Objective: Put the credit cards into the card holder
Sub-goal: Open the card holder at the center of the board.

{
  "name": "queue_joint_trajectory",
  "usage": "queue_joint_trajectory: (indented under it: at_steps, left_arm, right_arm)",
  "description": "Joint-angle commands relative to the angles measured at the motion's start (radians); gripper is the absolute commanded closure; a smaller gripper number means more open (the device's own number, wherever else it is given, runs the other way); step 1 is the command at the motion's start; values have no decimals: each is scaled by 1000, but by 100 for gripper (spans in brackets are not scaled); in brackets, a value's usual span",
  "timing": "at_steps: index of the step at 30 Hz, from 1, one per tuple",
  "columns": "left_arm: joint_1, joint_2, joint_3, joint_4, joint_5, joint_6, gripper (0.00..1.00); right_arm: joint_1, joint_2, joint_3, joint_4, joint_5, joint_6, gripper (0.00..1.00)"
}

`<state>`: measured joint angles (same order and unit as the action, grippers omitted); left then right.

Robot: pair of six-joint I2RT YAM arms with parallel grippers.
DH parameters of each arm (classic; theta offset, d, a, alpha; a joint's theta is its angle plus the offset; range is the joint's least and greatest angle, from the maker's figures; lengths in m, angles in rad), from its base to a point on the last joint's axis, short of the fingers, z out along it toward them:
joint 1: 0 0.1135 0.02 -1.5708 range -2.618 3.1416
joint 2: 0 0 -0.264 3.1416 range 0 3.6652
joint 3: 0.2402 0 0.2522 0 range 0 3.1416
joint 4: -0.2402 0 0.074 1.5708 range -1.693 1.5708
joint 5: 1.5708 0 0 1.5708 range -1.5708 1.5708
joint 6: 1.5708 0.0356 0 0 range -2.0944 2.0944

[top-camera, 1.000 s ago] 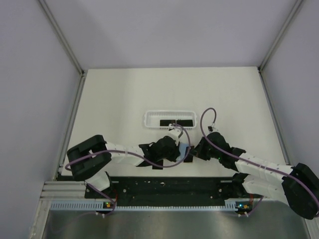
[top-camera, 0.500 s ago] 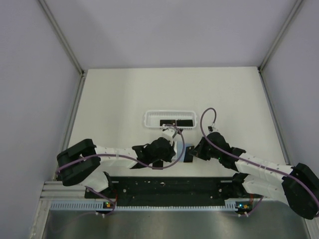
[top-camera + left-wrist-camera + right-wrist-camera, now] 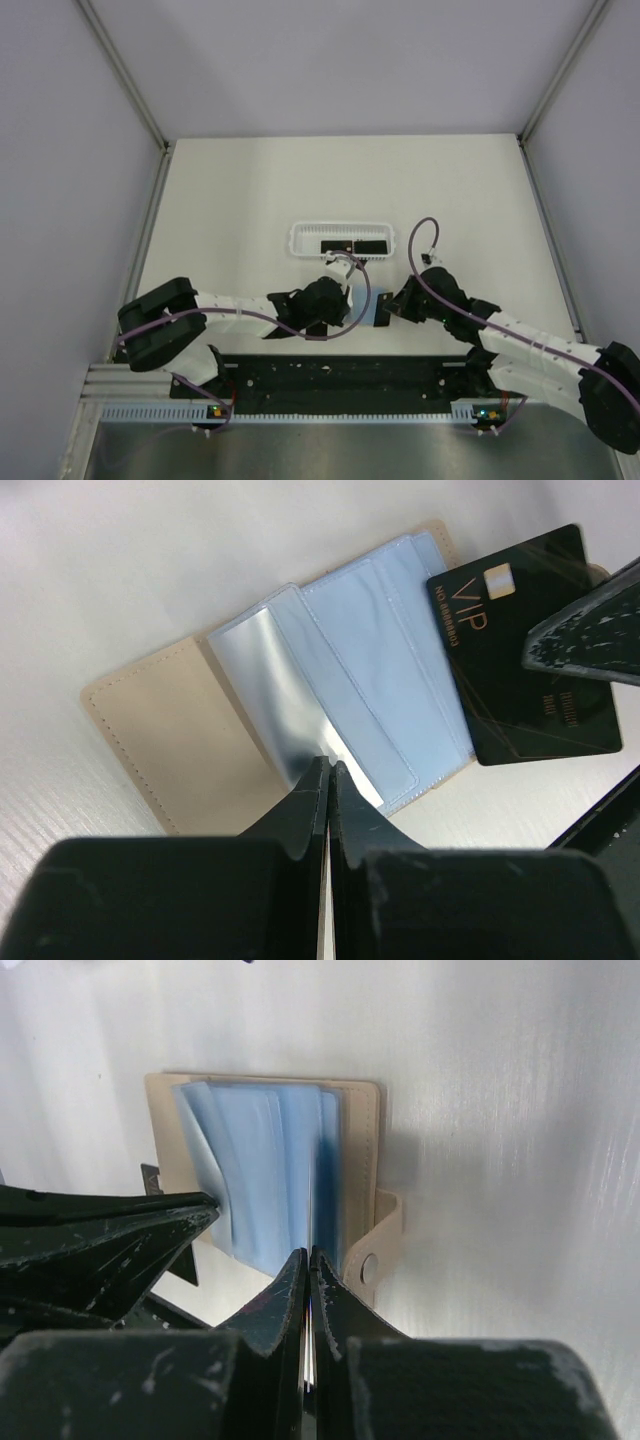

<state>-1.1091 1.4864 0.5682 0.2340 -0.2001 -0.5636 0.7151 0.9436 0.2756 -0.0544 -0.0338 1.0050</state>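
Observation:
The tan card holder (image 3: 165,725) lies open on the table, its clear blue sleeves (image 3: 375,665) fanned out. It shows between both grippers in the top view (image 3: 374,306). My left gripper (image 3: 329,768) is shut on one clear sleeve at its near edge. My right gripper (image 3: 308,1253) is shut on a black VIP credit card (image 3: 520,650), seen edge-on in the right wrist view (image 3: 326,1185). The card's edge sits at the holder's (image 3: 365,1140) outer sleeves. Two more black cards (image 3: 335,245) lie in the white basket (image 3: 300,240).
The white perforated basket stands just beyond both grippers. The holder's snap tab (image 3: 375,1260) sticks out beside my right fingers. The left gripper's fingers (image 3: 100,1230) show close to the left in the right wrist view. A black rail (image 3: 340,375) runs along the near edge.
The left arm's elbow has swung left and back, and its gripper has shifted slightly left. The holder between the grippers shows more. The right gripper has barely moved.

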Motion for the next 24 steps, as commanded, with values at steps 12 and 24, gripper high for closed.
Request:
queue_joint_trajectory:
  at_steps: [12,24]
  left_arm:
    - [0,46,15,11,-9,-2,100]
    - [-1,37,12,11,-9,-2,100]
  right_arm:
    - [-9,-128,28,76,-60,-125,100]
    - [-9,119,42,271,-110,-75,100]
